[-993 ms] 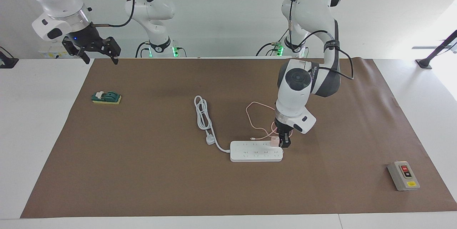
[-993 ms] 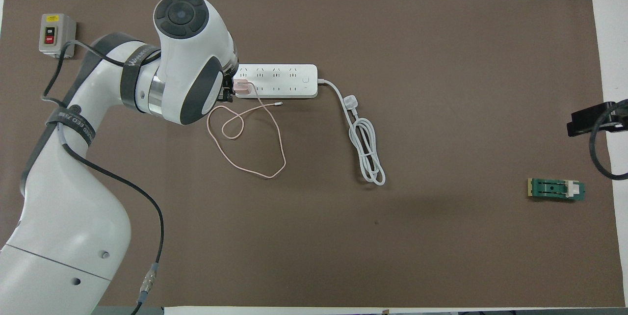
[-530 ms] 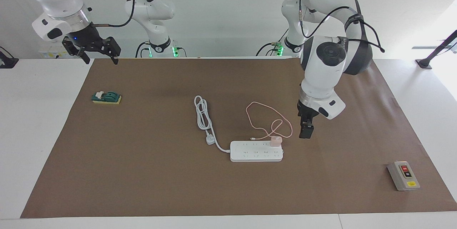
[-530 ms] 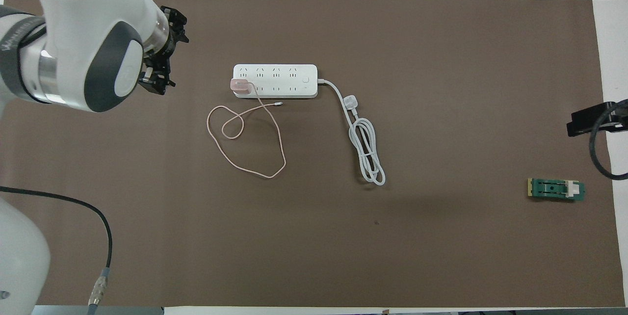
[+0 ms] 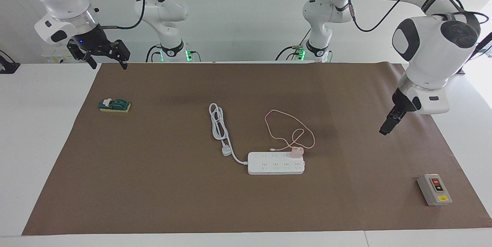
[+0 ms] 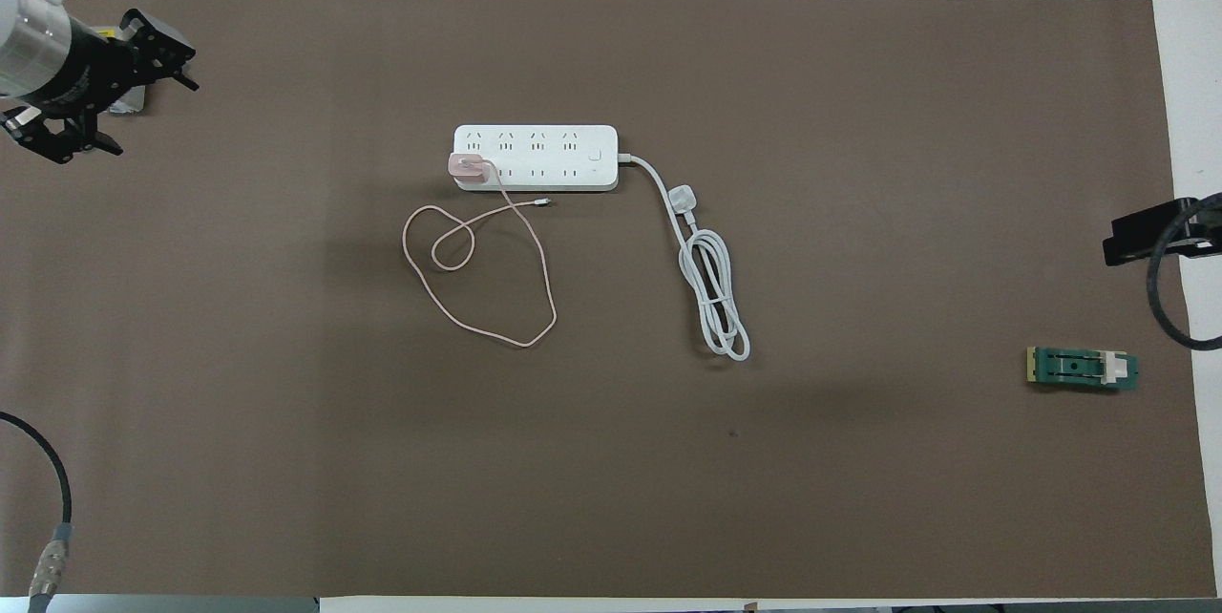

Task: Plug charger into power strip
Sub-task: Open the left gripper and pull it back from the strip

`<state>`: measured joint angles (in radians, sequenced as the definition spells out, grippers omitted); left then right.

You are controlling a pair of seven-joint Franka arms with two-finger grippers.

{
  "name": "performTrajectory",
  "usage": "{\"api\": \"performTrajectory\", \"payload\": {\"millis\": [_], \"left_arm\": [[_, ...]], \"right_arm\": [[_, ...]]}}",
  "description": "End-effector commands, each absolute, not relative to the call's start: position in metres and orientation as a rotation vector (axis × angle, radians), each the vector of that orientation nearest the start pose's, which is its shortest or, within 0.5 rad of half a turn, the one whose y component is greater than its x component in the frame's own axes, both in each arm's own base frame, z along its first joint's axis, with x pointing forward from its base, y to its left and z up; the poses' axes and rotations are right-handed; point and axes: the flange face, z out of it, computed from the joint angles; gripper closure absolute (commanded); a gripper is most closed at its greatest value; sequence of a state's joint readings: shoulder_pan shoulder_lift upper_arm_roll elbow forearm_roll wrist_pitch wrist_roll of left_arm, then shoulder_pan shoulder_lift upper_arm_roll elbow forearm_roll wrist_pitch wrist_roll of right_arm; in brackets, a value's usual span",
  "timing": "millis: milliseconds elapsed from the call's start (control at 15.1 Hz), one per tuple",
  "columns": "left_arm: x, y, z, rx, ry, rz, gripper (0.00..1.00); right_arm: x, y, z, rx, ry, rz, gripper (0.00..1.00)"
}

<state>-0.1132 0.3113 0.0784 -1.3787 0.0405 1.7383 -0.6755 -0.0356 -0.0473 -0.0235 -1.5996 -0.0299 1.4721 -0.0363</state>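
One charger sits plugged into the one power strip, at the strip's end toward the left arm, mid-counter, and its pink cable loops nearer the robots. One grey button box, one green block. Two grippers, both up: the left gripper hangs over the mat's left-arm end, jaws spread wide and empty; the right gripper waits over its own corner, jaws apart, empty.
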Motion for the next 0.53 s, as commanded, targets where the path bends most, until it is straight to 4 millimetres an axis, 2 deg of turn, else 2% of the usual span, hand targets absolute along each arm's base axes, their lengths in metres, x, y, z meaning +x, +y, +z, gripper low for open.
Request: {"api": "performTrajectory", "payload": {"millis": [0,132,199,331,463], "left_arm": [[0.637,-0.010,0.572,-3.007,-0.724,-0.057,0.00],[0.624,0.005,0.577,-3.031,-0.570,0.026,0.00],[0.620,0.012,0.583,-3.034,-0.566,0.026,0.00],[0.605,0.020,0.609,-3.041,-0.565,-0.005,0.00],[0.601,0.022,0.618,-3.035,-0.592,-0.008,0.00]], "right_arm": [[0.522,-0.037,0.631,-3.169,0.064,0.138,0.00],[0.522,-0.037,0.631,-3.169,0.064,0.138,0.00],[0.522,-0.037,0.631,-3.169,0.064,0.136,0.00],[0.522,-0.037,0.631,-3.169,0.064,0.138,0.00],[0.522,-0.037,0.631,-3.169,0.064,0.138,0.00]]}}
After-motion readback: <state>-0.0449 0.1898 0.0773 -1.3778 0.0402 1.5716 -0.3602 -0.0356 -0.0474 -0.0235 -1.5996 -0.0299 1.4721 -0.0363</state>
